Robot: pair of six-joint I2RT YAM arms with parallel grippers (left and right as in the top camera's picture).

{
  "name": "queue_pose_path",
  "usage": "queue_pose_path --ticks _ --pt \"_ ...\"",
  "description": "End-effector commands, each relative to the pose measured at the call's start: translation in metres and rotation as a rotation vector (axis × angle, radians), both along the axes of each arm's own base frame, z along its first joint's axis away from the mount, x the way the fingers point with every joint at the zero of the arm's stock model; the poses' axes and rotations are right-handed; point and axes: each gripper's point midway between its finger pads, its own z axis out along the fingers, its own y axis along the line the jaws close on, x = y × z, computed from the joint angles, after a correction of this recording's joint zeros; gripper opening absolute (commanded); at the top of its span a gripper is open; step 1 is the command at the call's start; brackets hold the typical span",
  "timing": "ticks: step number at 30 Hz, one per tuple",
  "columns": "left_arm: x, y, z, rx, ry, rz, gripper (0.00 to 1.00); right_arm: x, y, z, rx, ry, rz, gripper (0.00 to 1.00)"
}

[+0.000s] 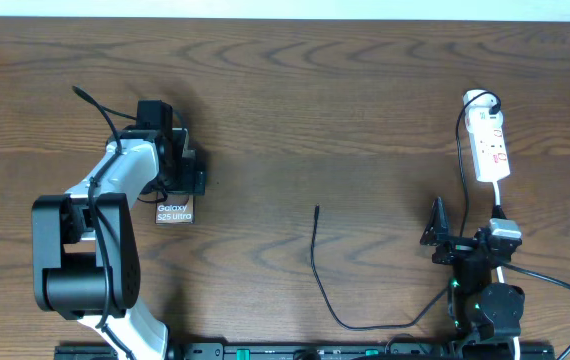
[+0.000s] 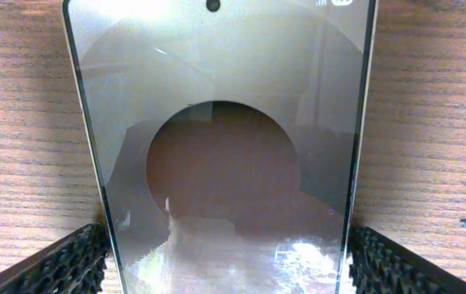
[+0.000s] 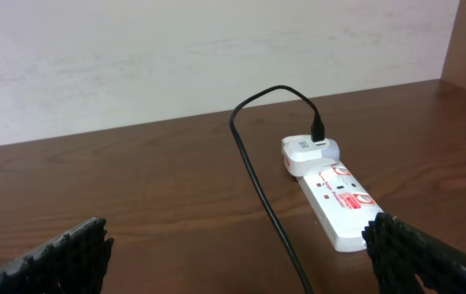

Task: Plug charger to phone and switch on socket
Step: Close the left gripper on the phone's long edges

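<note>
Two grippers, two separate jobs, and neither is finished. The left gripper (image 2: 229, 260) is down over the phone (image 2: 225, 122), its fingers standing wide with one pad at each long edge. We cannot tell whether the pads press on those edges or only flank them. The phone lies flat on the table (image 1: 285, 90), reaching forward from between the fingers.

We judge this to be the opening step, taking hold of the phone or steadying it, with nothing plugged into it yet. The charger (image 1: 315, 255) lies loose on the wood, and its plug tip (image 1: 317, 208) is well apart from the left gripper, between the two arms. The right gripper (image 3: 237, 245) is spread wide and empty. The socket (image 3: 343, 204) lies ahead of it and a little to its right, and the cable's far end is seated in a white adapter (image 3: 306, 153) at the socket's far end.

Next, we think, the left pads must settle firmly on the phone. The right gripper must then pick up the plug tip and line it up with the phone's port, which we cannot see.

On the phone's face, below the left gripper in the overhead view, we read "Galaxy S25 Ultra" in white. The socket's red markings are too small to read.
</note>
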Motion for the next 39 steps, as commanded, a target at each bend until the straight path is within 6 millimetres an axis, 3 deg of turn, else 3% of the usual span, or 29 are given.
queue_pose_path --ticks 1,39 --pt "-0.0176 0.0035 -0.0190 0.014 0.068 0.015 0.90 -0.0002 0.0018 -0.0004 -0.014 0.001 0.009 0.99" --pt "-0.0188 0.0035 -0.0191 0.014 0.073 0.015 0.77 -0.0002 0.0018 -0.0004 -0.014 0.001 0.009 0.99"
